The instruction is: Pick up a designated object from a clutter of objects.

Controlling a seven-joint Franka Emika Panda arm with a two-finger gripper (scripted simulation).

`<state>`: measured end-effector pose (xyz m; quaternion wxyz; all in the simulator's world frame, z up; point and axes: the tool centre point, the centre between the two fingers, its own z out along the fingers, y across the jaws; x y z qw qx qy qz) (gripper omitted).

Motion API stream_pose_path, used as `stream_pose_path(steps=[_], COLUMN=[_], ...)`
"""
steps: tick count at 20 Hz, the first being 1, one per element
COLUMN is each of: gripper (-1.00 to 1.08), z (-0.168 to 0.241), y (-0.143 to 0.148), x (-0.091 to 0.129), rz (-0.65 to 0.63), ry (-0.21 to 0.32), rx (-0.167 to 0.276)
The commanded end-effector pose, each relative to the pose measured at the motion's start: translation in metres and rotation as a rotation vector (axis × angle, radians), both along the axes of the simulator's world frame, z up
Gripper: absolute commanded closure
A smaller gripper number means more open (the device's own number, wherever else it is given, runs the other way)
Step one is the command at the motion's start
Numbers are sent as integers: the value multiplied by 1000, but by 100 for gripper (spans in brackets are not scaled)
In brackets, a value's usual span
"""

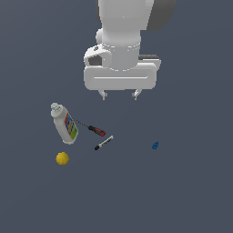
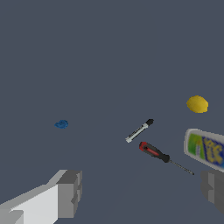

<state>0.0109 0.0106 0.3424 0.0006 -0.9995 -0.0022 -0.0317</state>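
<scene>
**newbie_arm:** So the tool hangs high over the surface, fingers spread wide, nothing between them. The thing I want is the little blue knobbly bit. How do I go at it?

**gripfan:** First, look where it sits relative to the tool: not under it at all. In the exterior view it's lower down and off past the finger on the exterior view's right, lying by itself. The rest of the pile, meaning the bottle, the screwdriver, the marker and the yellow ball, is off past the other finger, well apart from the blue bit.

**newbie_arm:** So no crowding problem?

**gripfan:** I'd say not. The hard part is its size. Slide over until it's centred between the fingers in the wrist view, where it's currently off to one side. Then come straight down, nearly to the surface, and close slowly. It looks slightly long, so I'd pinch across the narrow way. Something that small could squirt out if you're off-centre.
</scene>
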Motion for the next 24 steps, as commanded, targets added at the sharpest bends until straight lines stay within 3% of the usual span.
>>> stream_pose_path(steps=[1, 12, 24], gripper=[-92, -92, -92], z=[0, 21, -11], y=[0, -10, 14], x=[0, 5, 19], rz=[0, -6, -59], ry=[0, -38, -26], rx=[0, -22, -16])
